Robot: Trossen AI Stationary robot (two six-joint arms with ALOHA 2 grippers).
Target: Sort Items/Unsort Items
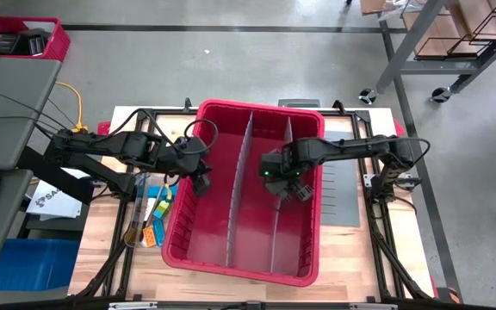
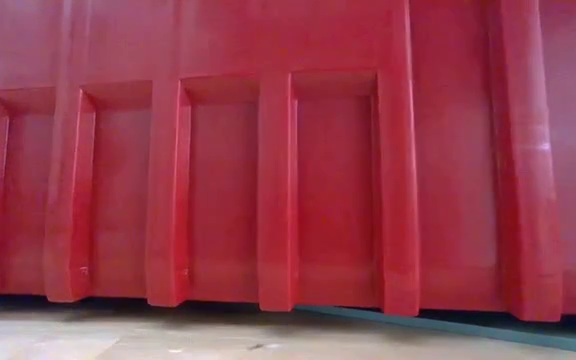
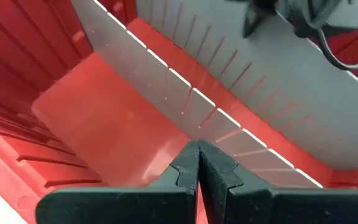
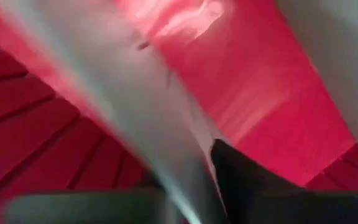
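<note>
The items (image 1: 151,222), small yellow, blue and orange pieces beside a thin stick, lie on the table (image 1: 102,258) just outside the left wall of the red bin (image 1: 257,258), probably waiting to be sorted into its compartments. The left gripper (image 1: 200,179) hangs over the left compartment, fingers pressed together and holding nothing. The right gripper (image 1: 284,188) reaches low over the grey divider (image 1: 280,207) on the right; whether it grips anything I cannot tell
</note>
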